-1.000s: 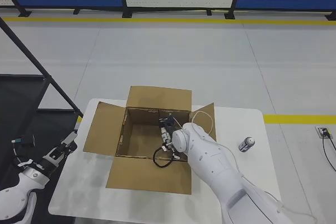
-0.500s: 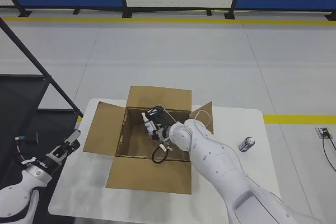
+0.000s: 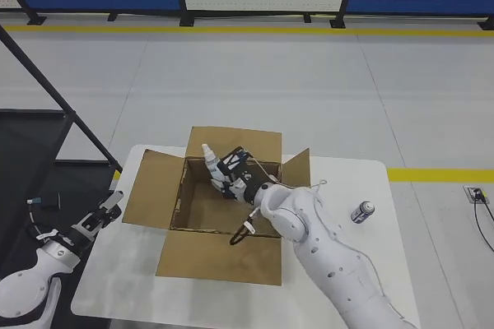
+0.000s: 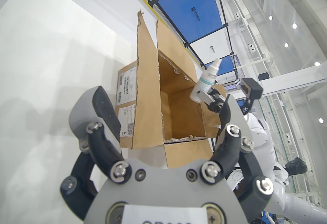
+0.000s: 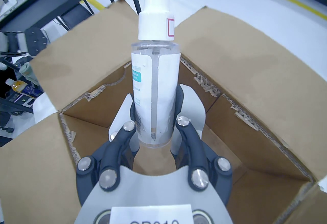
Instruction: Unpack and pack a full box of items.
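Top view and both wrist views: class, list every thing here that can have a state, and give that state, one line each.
cardboard box: open, all four flaps spread outward.
spray bottle: cap on, held upright above the box's opening.
right gripper: shut on the spray bottle's lower body.
left gripper: open, empty, off to the box's side.
can: on the table, apart from the box.

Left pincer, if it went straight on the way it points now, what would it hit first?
Probably the brown cardboard box's open side flap, which lies straight ahead of the open left pincer; the gap between looks free, though depth is unclear.
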